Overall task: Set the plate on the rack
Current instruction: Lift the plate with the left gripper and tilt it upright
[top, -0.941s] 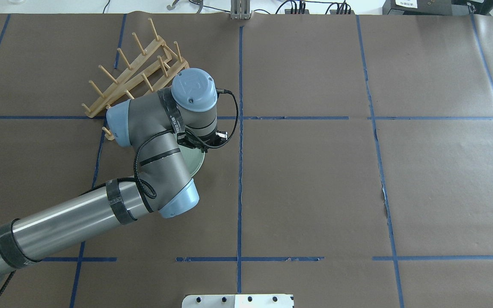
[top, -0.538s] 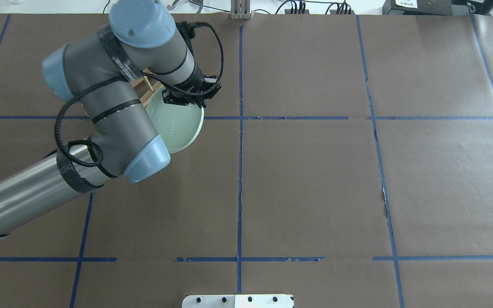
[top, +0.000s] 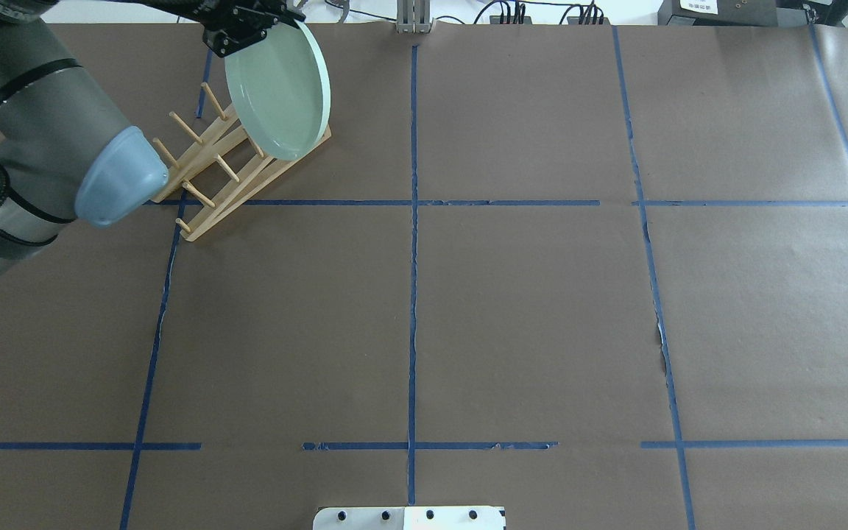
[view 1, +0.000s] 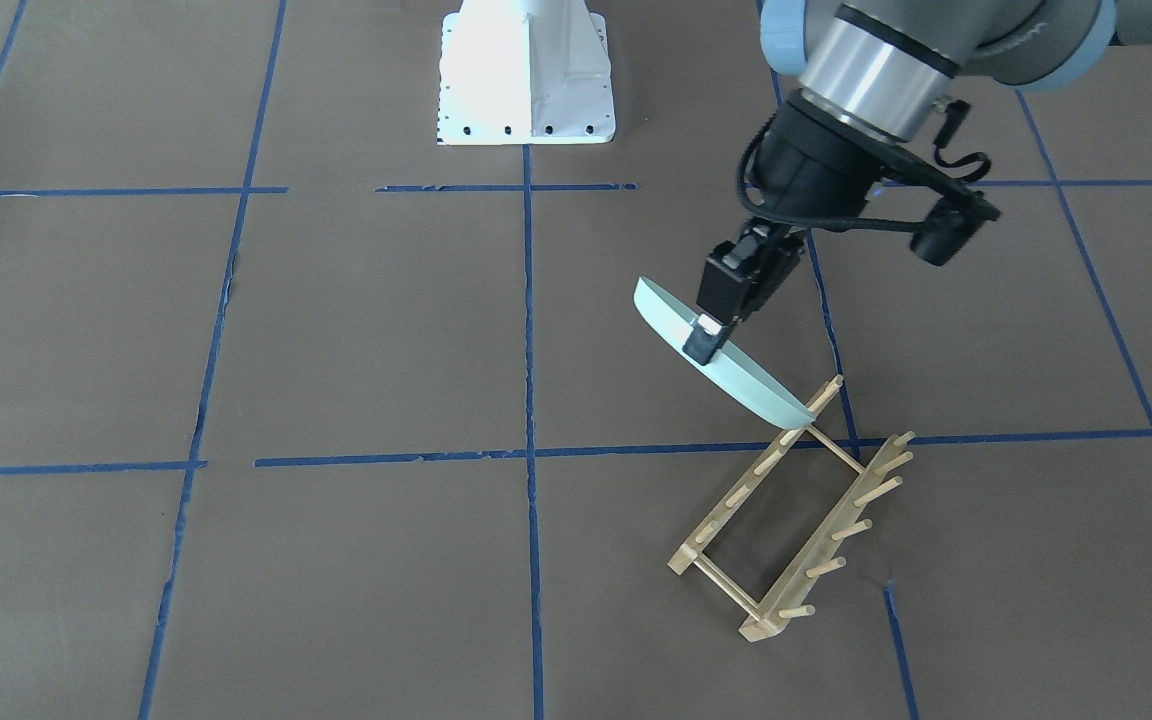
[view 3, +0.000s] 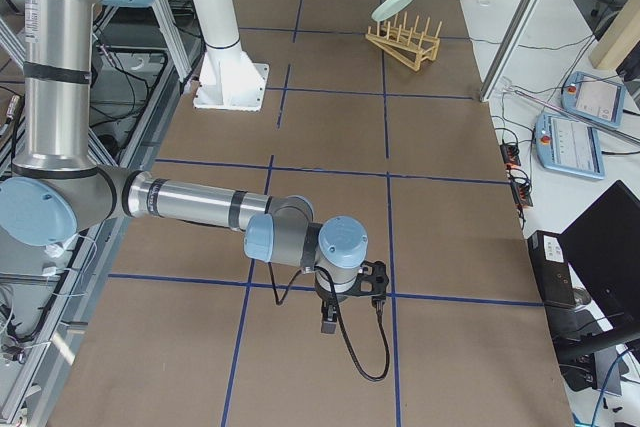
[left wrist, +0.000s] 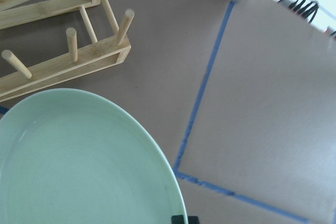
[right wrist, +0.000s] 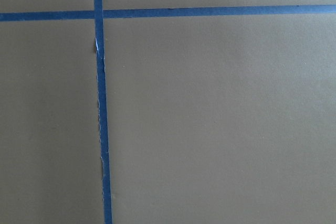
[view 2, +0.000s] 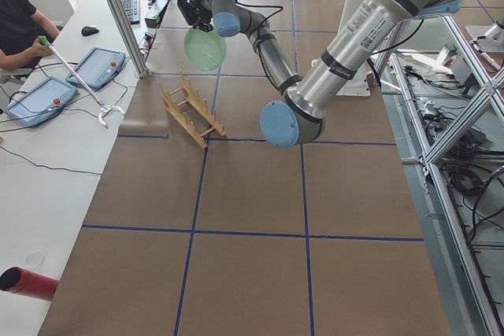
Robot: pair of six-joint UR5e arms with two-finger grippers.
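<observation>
My left gripper [view 1: 709, 338] is shut on the rim of the pale green plate [view 1: 758, 388] and holds it tilted in the air. The plate's lower edge hangs above the light-wood rack [view 1: 786, 530], clear of its pegs. In the overhead view the plate [top: 280, 92] covers the rack's [top: 229, 165] far right end, with the left gripper [top: 258, 22] at its top rim. The left wrist view shows the plate [left wrist: 79, 161] and the rack [left wrist: 63, 64] beyond it. My right gripper [view 3: 328, 319] hovers low over bare table far away; I cannot tell if it is open.
The white robot base [view 1: 526, 75] stands at the robot's edge of the table. Beyond the rack, off the table, are a metal post [view 2: 118, 13] and an operators' desk with tablets [view 2: 39, 100]. Blue tape lines cross the brown paper.
The left arm has lifted the plate off the table, carried it away from the robot to the rack, and tipped it up on edge over the rack's end.
</observation>
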